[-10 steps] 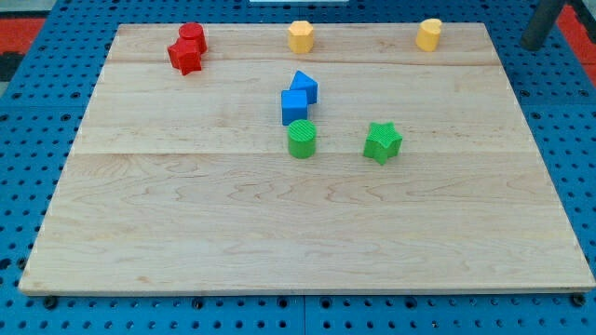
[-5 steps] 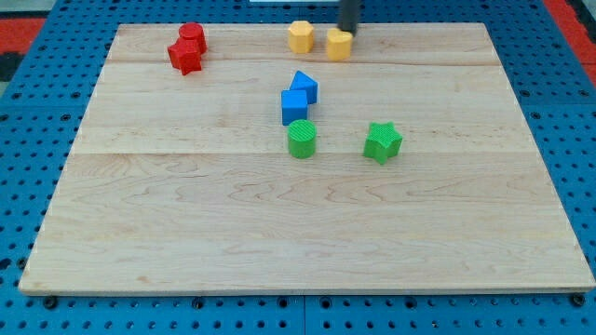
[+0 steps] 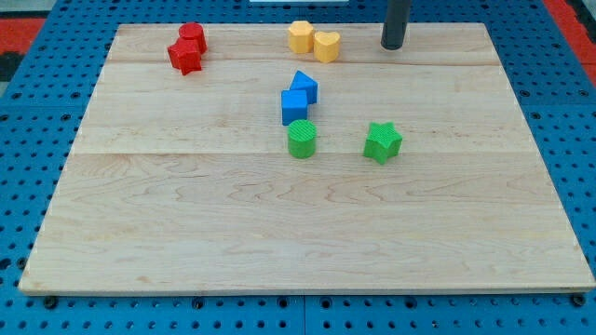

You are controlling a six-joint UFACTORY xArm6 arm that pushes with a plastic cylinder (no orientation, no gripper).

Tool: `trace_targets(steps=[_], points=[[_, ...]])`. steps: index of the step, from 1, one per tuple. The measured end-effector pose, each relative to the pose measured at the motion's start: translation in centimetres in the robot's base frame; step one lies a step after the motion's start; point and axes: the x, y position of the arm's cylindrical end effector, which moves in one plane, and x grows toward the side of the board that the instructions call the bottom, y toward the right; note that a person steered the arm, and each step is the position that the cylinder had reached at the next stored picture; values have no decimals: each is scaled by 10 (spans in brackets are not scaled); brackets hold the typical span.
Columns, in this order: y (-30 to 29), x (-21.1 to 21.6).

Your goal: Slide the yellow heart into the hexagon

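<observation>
At the frame's upper centre the yellow heart (image 3: pixel 326 45) sat against the yellow hexagon (image 3: pixel 300 36). My tip (image 3: pixel 392 46), a bare rod clamping nothing, stood well apart to its right; another push risked knocking both off the board's (image 3: pixel 279 233) top edge.
</observation>
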Motion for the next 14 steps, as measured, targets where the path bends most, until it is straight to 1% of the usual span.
trace_targets(steps=[3,4,5,6,7,9,14], points=[[0,-2],[-23,-2],[-31,-2],[-36,16],[-40,20],[-68,20],[-79,20]])
